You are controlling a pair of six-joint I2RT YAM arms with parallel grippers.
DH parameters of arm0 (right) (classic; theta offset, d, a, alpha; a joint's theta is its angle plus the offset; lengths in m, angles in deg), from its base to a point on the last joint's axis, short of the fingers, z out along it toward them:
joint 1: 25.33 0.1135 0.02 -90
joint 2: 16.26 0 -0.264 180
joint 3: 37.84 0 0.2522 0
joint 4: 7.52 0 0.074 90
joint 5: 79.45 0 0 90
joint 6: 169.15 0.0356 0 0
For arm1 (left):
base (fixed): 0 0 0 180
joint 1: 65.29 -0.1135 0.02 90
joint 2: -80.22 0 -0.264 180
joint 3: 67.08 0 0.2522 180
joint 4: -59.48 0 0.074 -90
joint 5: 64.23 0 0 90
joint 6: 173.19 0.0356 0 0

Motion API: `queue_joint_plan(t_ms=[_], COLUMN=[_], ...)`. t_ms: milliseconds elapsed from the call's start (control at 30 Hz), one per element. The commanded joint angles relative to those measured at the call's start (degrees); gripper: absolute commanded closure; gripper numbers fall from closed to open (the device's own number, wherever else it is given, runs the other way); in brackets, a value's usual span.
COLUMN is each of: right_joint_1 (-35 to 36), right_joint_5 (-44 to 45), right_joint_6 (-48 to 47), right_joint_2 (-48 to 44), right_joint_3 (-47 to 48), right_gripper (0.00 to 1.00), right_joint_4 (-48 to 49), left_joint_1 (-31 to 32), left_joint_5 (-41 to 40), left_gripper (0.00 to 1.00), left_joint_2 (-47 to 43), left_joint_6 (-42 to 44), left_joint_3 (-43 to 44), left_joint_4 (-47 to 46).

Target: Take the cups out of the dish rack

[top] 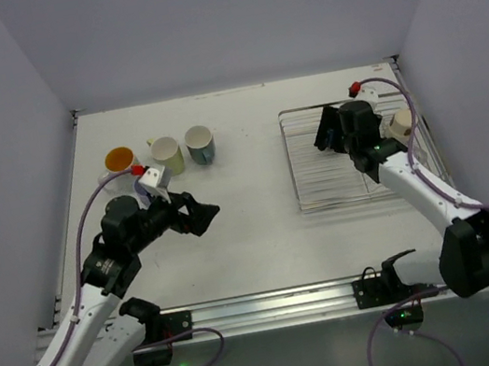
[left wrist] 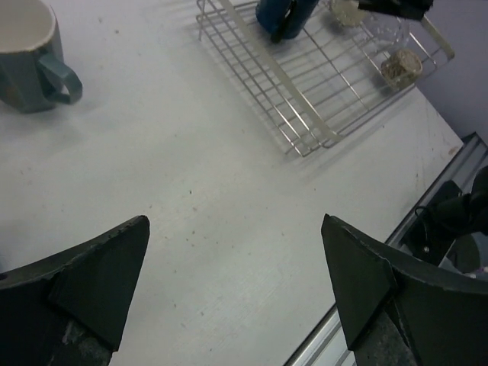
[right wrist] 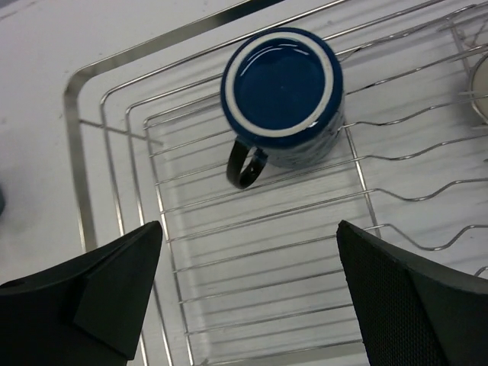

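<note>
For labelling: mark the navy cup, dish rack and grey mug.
navy cup (right wrist: 280, 84), right wrist view, top face.
dish rack (right wrist: 75, 152), right wrist view, left rim bar.
grey mug (left wrist: 19, 84), left wrist view, outer wall.

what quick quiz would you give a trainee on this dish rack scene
1. True or false: the navy mug sits upside down in the dish rack.
2. What is between the left fingers? A) a cup B) nothing C) a rack wire
3. Which arm's fingers hang above the dish rack?

Key: 1 true. 2 B. 3 the right fingers.
</note>
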Motion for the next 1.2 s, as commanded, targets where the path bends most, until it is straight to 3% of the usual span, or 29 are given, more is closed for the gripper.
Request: queue_joint_plan(t_ms=[0,200,467,867,1000,1033,1133,1167], right_joint_1=[-2.6,-4.9,-7.7,-7.9,-7.9,-7.9,-7.8,-7.6], right_joint_5=[5.1,3.5,1.1,-1.1,-2.4,-2.4,-2.5,-3.3], right_joint_6=[-2.1,-2.7,-3.6,-5.9,-6.1,-6.0,-5.7,-5.8], right_joint_2=[6.7,16.0,26.4,35.2,33.5,32.9,28.5,25.1], right_joint_3=[6.5,13.4,21.2,28.6,27.3,26.4,23.3,22.1], right_gripper=[0.01,0.01,0.01,0.01,0.17,0.38,0.68,0.7], right_joint_4=[-1.2,-1.2,-3.7,-7.3,-7.1,-7.0,-4.6,-1.7], left_joint_1=[0.3,0.3,1.2,1.3,0.6,0.2,-0.5,-0.5], left_joint_5=[4.8,6.0,8.8,8.0,7.9,8.0,8.3,8.5], left_gripper=[0.0,0.0,0.0,0.0,0.0,0.0,0.0,0.0], left_joint_2=[-5.2,-8.3,-5.9,-4.5,-4.1,-3.9,-3.3,-3.1], left_joint_6=[-0.1,1.5,2.2,2.5,2.4,2.4,2.0,1.8], left_joint_3=[-3.7,-3.3,-2.8,-2.4,-2.5,-2.5,-2.4,-2.4], left_joint_4=[-6.6,-5.6,-4.7,-4.1,-4.1,-4.1,-4.2,-4.2])
